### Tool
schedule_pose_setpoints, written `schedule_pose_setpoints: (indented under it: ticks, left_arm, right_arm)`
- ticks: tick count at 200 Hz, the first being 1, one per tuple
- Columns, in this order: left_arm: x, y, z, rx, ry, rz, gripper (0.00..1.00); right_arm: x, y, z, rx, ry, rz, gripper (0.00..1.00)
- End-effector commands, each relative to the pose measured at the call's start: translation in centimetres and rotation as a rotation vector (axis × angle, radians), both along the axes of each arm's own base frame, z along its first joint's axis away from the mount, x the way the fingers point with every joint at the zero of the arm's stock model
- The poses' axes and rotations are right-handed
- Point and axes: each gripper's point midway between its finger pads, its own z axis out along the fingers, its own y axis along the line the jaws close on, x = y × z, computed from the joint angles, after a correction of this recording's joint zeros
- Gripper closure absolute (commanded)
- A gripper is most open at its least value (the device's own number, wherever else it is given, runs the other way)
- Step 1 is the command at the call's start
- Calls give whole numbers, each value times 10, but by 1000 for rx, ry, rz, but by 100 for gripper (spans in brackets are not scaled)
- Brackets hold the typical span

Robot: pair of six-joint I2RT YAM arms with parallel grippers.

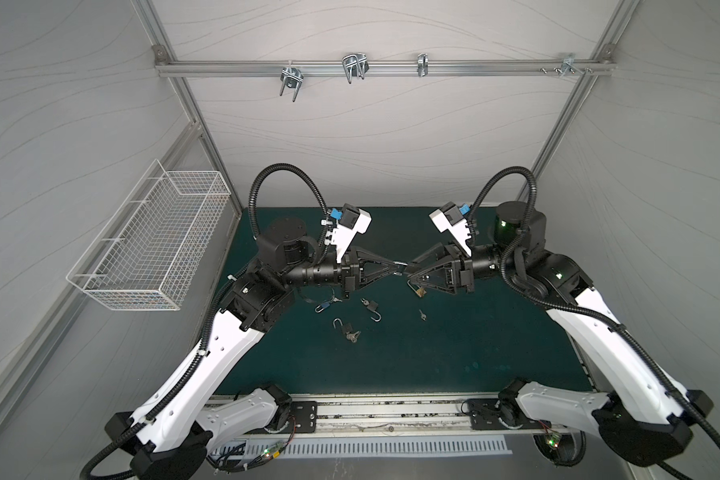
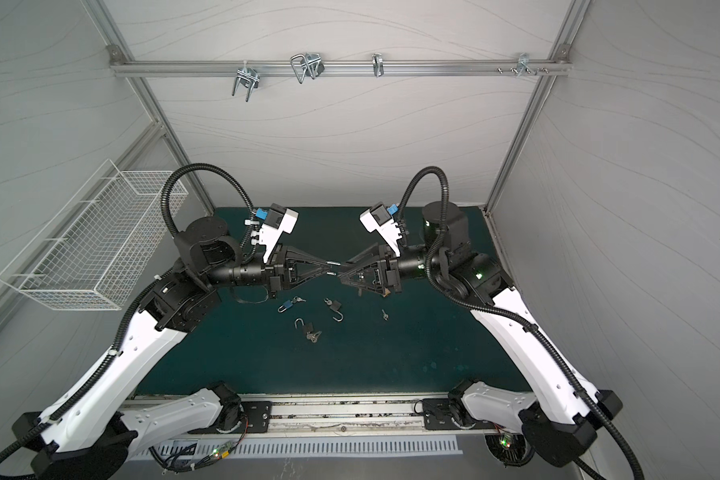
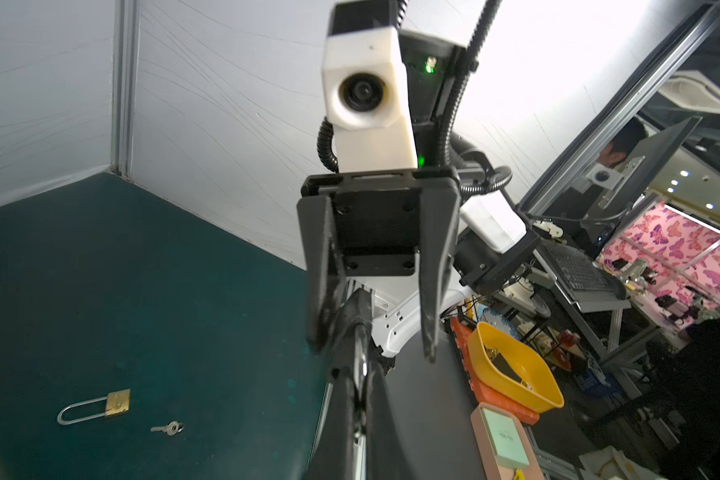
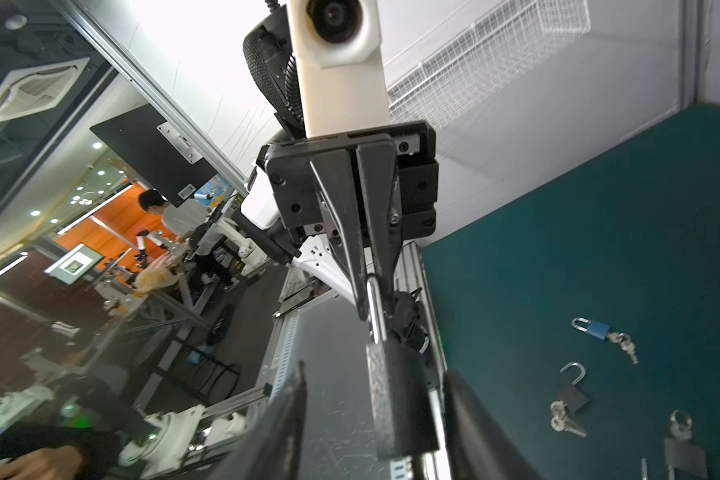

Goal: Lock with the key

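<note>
In mid-air over the green mat (image 1: 454,353) my left gripper (image 1: 399,268) is shut on the silver shackle (image 4: 374,303) of a black padlock (image 4: 400,399). In the left wrist view a glint of that shackle shows in the left gripper (image 3: 360,353). My right gripper (image 4: 377,370) faces it tip to tip, open, one finger on each side of the padlock's body and neither touching it. Both top views show the two grippers meeting, left gripper (image 2: 332,268) against right gripper (image 2: 341,271). A loose key (image 1: 422,314) lies on the mat below them.
A brass long-shackle padlock (image 3: 100,407) lies near the loose key (image 3: 168,428). On the mat to the left are a blue padlock (image 1: 324,306) with keys and two open dark padlocks (image 1: 371,309), (image 1: 344,326). A wire basket (image 1: 150,245) hangs on the left wall.
</note>
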Motion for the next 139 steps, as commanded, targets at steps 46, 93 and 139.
schedule_pose_setpoints:
  ticks: [46,93,139]
  left_arm:
    - [-2,6,37,-141,-58,34,100]
    - [-4,5,39,-152,-47,21,100]
    - [-3,8,41,-154,-56,39,100]
  right_arm:
    - [21,-8,28,233,-85,-207,32]
    - [20,-3,35,253,-111,-186,47]
    - [17,0,32,238,-99,-160,62]
